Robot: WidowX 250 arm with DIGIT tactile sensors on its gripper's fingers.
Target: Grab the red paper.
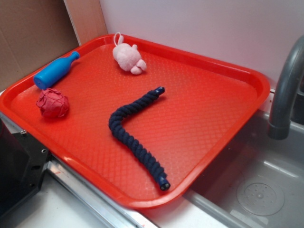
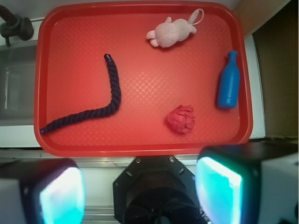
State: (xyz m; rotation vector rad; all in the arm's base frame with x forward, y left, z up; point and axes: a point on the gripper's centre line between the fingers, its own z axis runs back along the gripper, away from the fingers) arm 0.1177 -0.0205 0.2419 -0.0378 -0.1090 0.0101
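The jaws are standing spread wide w/ nothing between them, showing only in the wrist view; both pads are blurred and cut off by the bottom edge, glowing teal. In the exterior view the jaws aren't showing at all.

The small dark-red crumpled paper ball is lying on the bright orange-red plastic tray, ahead of the jaws and a bit toward the right pad, well apart from both. It's sitting near the tray's nearest rim, touching nothing else.

Further ahead on the right, a blue plastic bottle is lying on its side, near the paper ball but apart. Beyond that, by the far rim, a pale pink plush toy w/ a loop is resting. Ahead-left of the jaws, a dark navy twisted rope w/ a bend is stretching across the tray.

A grey faucet and sink basin are sitting off the tray's left side, both cut off by frame edges. The black mount between the pads is hiding the strip directly below.
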